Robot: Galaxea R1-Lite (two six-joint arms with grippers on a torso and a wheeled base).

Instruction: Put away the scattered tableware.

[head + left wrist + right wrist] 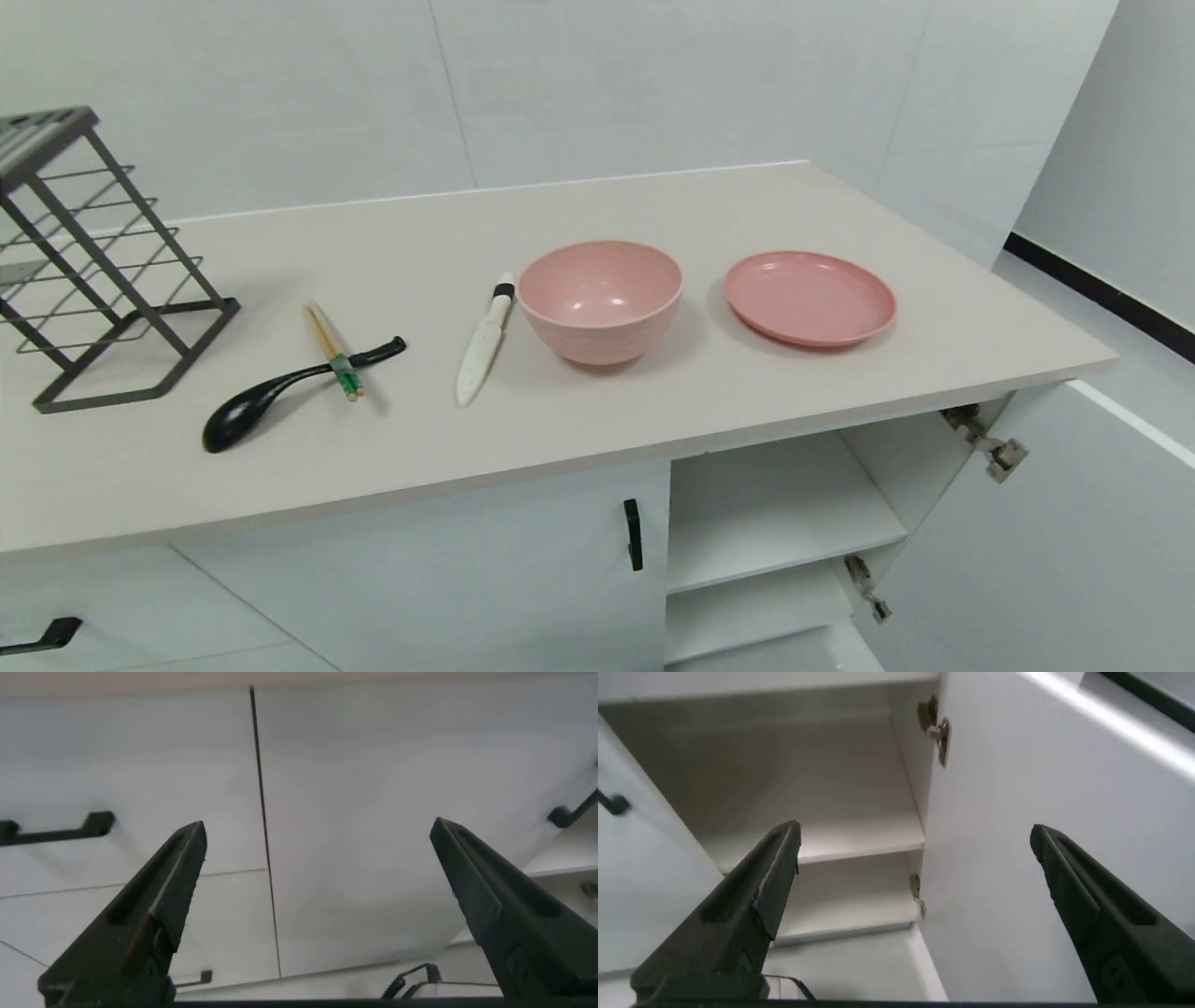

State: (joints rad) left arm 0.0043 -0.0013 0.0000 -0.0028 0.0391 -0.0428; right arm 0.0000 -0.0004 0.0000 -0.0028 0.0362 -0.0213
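On the pale counter are counted one pink plastic bowl, one pink round plate, one cream knife with a black band, one black long-handled spoon and one pair of wooden chopsticks crossing the spoon. All are judged light, stiff and rather slippery. The bowl and plate are best taken at the rim, the cutlery at mid-handle. The left gripper and the right gripper are spread wide, holding nothing.
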